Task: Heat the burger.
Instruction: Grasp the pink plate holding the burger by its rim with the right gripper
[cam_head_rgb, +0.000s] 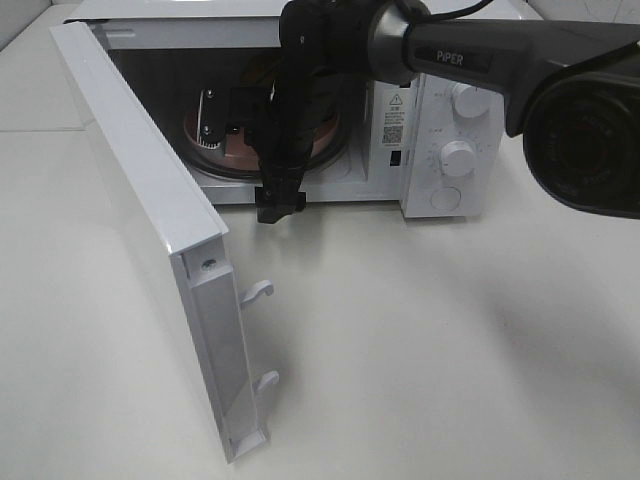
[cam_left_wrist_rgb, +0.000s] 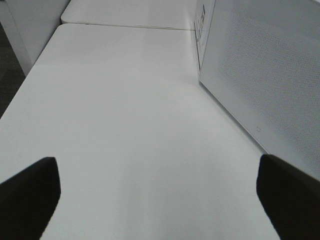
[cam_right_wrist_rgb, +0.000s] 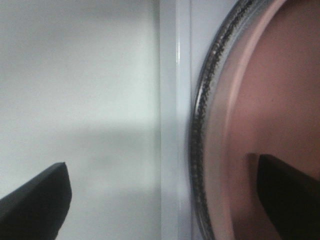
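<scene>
From the high camera, the microwave (cam_head_rgb: 440, 120) stands with its door (cam_head_rgb: 150, 230) swung wide. The right gripper (cam_head_rgb: 280, 205) hangs at the cavity mouth, its arm blocking much of the interior. Behind it, on the glass turntable (cam_head_rgb: 215, 168), sits a pink plate (cam_head_rgb: 205, 135); the burger itself is hidden, presumably on that plate behind the arm.

The left wrist view shows the left gripper (cam_left_wrist_rgb: 157, 192) with fingers spread apart and nothing between them, over bare white table (cam_left_wrist_rgb: 125, 110). The microwave's perforated side wall (cam_left_wrist_rgb: 260, 75) lies just ahead of it and to one side.

The right wrist view looks down at the cavity's front sill (cam_right_wrist_rgb: 175, 120). The right gripper (cam_right_wrist_rgb: 162, 197) is spread, holding nothing; one fingertip (cam_right_wrist_rgb: 287, 195) hovers over the pink plate (cam_right_wrist_rgb: 265, 100), the other is outside the turntable rim (cam_right_wrist_rgb: 200, 115).

The step in hand appears to be reaching in to grasp the plate. To do it well, keep the right gripper clear of the sill, and bring its fingers to either side of the plate edge before closing them.
</scene>
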